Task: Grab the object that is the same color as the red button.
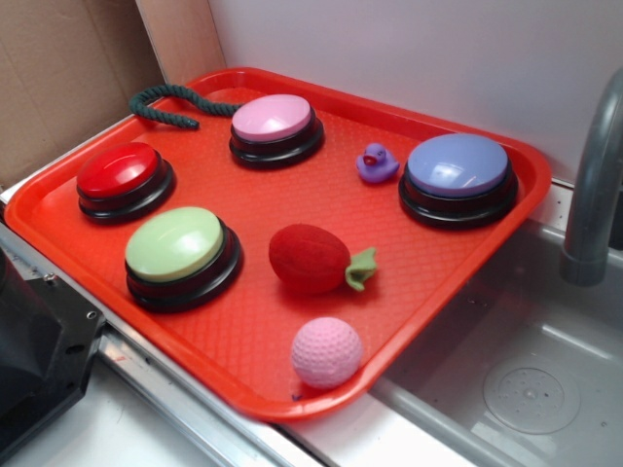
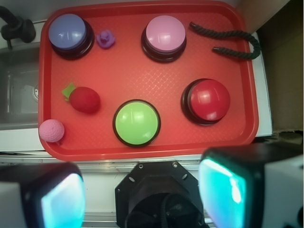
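In the exterior view, a red tray [image 1: 58, 219] is seen resting on a metal counter [image 1: 185, 413] beside a sink basin [image 1: 526, 389], with a grey faucet [image 1: 596, 175] rising at the right edge. Four dome buttons on black bases are set out on the tray: the red button [image 1: 119, 172] at the left, a green button [image 1: 175, 245] nearer the camera, a pink button [image 1: 273, 119] at the far side, and a lavender button [image 1: 458, 165] at the far right. The fuzzy red strawberry [image 1: 310, 258] lies on its side near the tray's middle, just right of the green button and apart from it, its green leaf pointing right. A pink dimpled ball [image 1: 326, 352] sits close to the tray's near rim, below the strawberry. A small purple duck [image 1: 376, 162] stands between the pink and lavender buttons. A dark green rope [image 1: 165, 102] curls in the far left corner. The end effector is not shown in this view.

In the wrist view, the tray [image 2: 142, 76] is looked down on from above. The strawberry [image 2: 85, 99] lies at the left, the ball [image 2: 51, 130] below it by the rim. The green button [image 2: 137, 122] sits centre, the red button [image 2: 206, 100] right of it, the pink button [image 2: 164, 35] and lavender button [image 2: 69, 32] at the top, the duck [image 2: 105, 39] between them, the rope [image 2: 232, 40] top right. The end effector [image 2: 142, 190] is held spread wide above the counter edge, its two blurred fingers [image 2: 61, 199] at the bottom corners, touching nothing.
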Tool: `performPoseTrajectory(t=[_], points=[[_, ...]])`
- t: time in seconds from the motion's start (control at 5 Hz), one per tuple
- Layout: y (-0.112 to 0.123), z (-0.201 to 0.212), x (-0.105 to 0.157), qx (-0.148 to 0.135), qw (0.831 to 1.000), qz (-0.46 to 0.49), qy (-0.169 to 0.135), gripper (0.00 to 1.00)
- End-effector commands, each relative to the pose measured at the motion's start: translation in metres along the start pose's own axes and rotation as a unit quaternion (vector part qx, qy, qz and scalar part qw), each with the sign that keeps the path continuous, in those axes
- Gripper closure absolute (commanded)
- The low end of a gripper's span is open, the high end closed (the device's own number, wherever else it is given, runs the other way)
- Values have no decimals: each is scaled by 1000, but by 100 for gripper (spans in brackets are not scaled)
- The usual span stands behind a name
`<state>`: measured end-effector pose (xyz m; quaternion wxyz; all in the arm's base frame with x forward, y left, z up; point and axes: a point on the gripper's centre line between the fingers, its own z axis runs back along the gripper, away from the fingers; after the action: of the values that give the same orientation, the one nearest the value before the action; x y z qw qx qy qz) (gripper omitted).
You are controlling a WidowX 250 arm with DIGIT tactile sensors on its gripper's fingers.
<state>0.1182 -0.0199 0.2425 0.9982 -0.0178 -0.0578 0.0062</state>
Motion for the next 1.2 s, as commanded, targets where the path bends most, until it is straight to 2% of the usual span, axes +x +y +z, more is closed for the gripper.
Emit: performPoseTrajectory(t=[0.0, 0.2, 0.4, 0.6, 0.8, 1.0], points=[[0, 0, 0, 0, 1000, 0, 0, 0], [-31, -15, 24, -7, 992, -125, -29, 0], [-56, -36, 40, -17, 977, -209, -30, 0], [-79, -70, 50, -2, 964, -267, -15, 0], [-83, -107, 56, 27, 962, -271, 1, 0], [-88, -143, 63, 35, 958, -286, 10, 0]])
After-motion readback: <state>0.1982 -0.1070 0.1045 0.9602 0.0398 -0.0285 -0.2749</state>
